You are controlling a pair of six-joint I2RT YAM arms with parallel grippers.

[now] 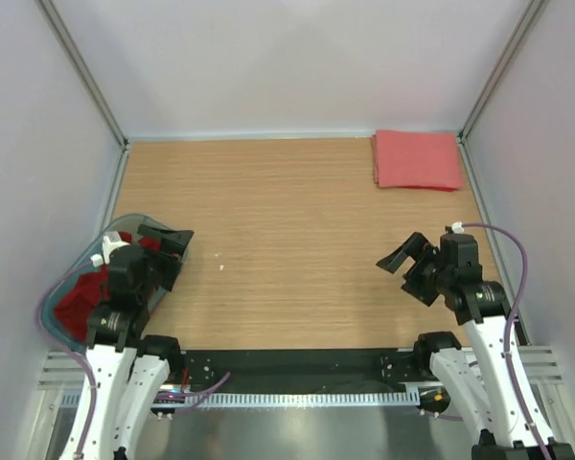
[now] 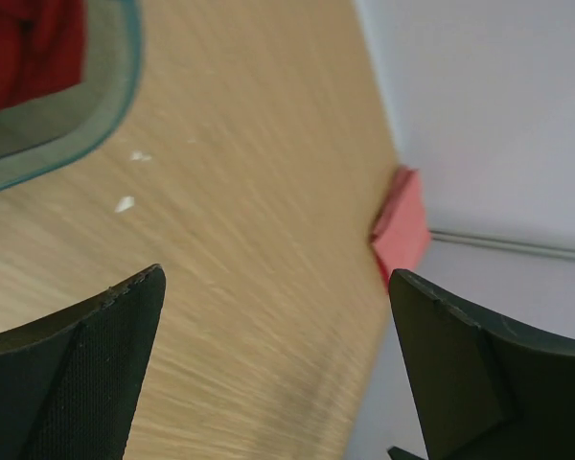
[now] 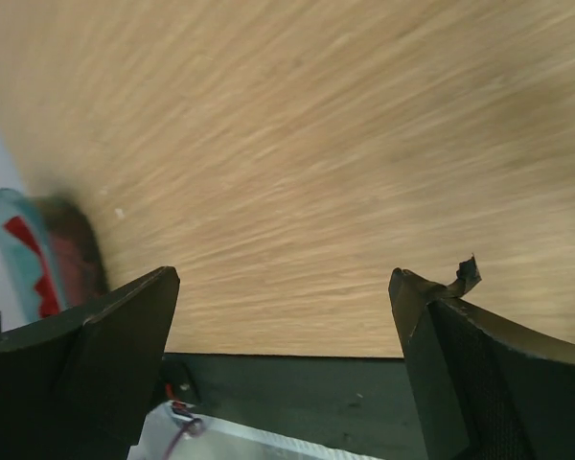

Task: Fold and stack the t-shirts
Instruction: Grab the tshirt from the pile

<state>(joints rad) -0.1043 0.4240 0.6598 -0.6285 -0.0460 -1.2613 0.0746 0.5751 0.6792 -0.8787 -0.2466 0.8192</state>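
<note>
Half done, I think: one shirt is folded and one is left. Pale walls (image 1: 268, 57) stand round the wooden table (image 1: 297, 220). Near left, the teal bin (image 1: 77, 257) holds the crumpled red shirt (image 1: 77, 305). Far right lies the folded pink shirt (image 1: 418, 160). The left gripper (image 2: 278, 287) and the right gripper (image 3: 283, 287) hover wide open, holding nothing.

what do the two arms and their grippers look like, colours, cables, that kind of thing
The left arm and right arm have white links with black joints and wrist housings. A lilac cable runs along each. The left gripper and right gripper each carry two broad black wedge-shaped fingers with finely textured inner faces; a frayed black scrap sticks up from one right fingertip.
</note>
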